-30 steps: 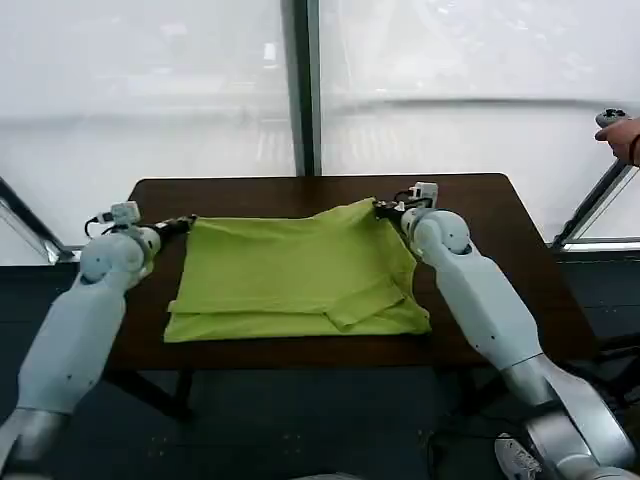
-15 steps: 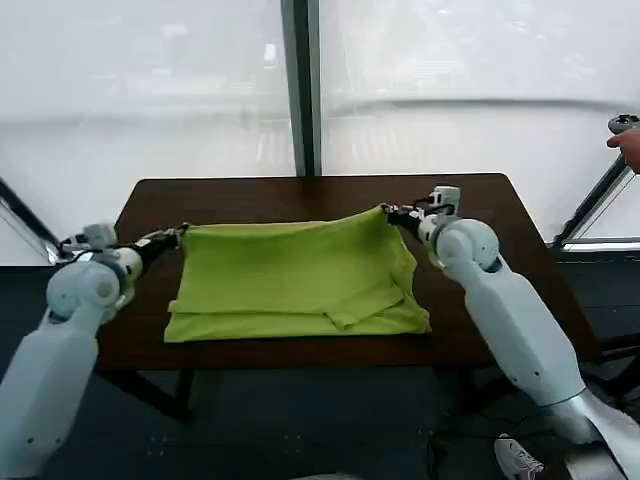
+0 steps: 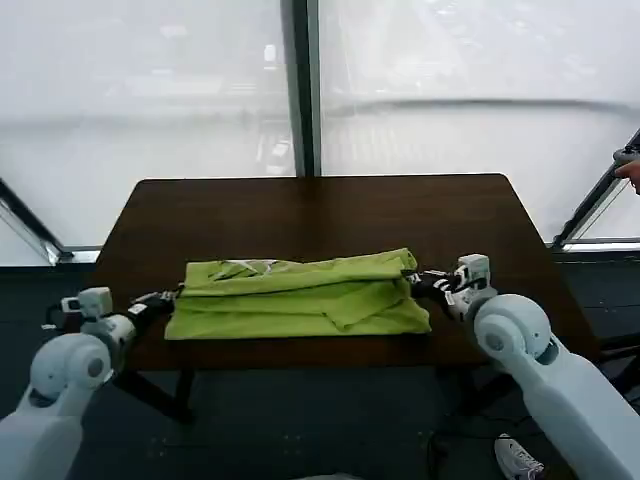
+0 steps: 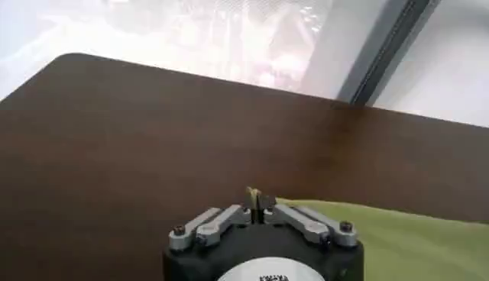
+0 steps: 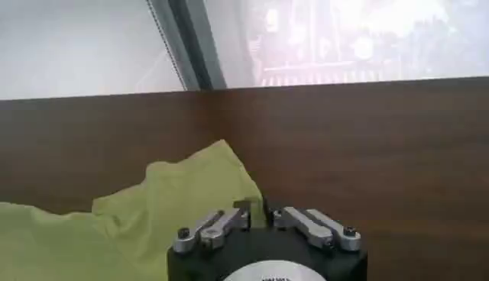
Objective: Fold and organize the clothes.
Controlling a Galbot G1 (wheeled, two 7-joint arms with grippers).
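Soft matt cloth T-shirt (image 3: 300,297); smooth dark wood-look table (image 3: 330,212).

Dark brown table (image 3: 330,205) w/ lime-green T-shirt (image 3: 300,297) folded lengthwise along near edge.

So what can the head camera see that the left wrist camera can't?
Head view alone: the whole lime-green T-shirt folded into a band, the white print near its far left edge, and the right gripper pinching the shirt's right end. Left wrist view alone: the left gripper up close, shut on a bit of green fabric. Both: the dark brown table, the shirt, and the left gripper at the shirt's left end.
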